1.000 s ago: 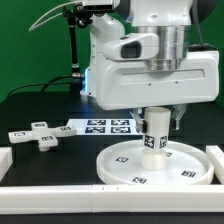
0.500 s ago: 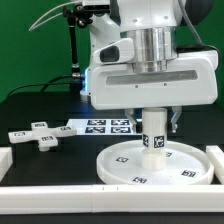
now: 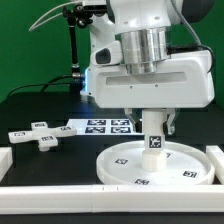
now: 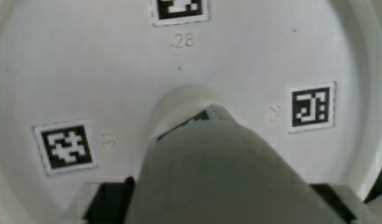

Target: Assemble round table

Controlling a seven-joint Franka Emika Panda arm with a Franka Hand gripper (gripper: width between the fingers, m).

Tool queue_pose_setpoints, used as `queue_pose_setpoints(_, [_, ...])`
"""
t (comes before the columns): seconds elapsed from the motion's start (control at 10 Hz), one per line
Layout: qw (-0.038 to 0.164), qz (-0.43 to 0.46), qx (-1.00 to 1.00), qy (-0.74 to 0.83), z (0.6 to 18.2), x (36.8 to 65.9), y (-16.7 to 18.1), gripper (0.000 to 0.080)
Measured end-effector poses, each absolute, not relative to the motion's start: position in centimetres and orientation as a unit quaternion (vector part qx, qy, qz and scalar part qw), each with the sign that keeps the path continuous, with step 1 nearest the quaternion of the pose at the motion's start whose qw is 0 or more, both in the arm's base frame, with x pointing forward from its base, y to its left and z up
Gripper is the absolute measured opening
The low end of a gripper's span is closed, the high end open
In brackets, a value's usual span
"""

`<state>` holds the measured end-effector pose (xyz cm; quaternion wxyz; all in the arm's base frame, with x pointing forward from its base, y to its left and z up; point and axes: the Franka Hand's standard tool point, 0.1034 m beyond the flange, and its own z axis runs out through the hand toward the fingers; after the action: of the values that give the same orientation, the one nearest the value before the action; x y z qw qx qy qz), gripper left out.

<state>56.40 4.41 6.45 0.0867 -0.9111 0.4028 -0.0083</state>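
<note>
The large white round disc (image 3: 155, 165) lies flat at the front of the table. The short thick cylinder leg (image 3: 153, 136) stands upright on the disc's middle. My gripper (image 3: 154, 115) is straight above it and shut on the leg's upper part. In the wrist view the leg (image 4: 214, 165) runs down between my dark fingers (image 4: 110, 200) to the disc (image 4: 117, 80), whose tags show around it. The small cross-shaped base (image 3: 36, 133) lies loose on the dark table at the exterior view's left.
The marker board (image 3: 100, 126) lies flat behind the disc. Plain white border blocks run along the front (image 3: 60, 200) and at the exterior view's right (image 3: 216, 160). The arm's big white body hangs over the disc.
The arm's wrist has turned over the leg, its white body swinging round. The leg stays upright on the disc's middle and its tag has turned a little. The base has not moved.
</note>
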Motion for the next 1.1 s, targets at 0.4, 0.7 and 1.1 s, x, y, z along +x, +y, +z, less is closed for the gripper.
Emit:
queue_pose_setpoints(0.4, [0.103, 0.015, -0.834, 0.541, 6.4, 56.5, 4.7, 0.0417])
queue_pose_setpoints(0.7, [0.106, 0.018, -0.827, 0.552, 6.3, 56.5, 4.9, 0.0604])
queue_pose_setpoints(1.1, [0.110, 0.014, -0.885, 0.452, 8.0, 57.3, 4.7, 0.0648])
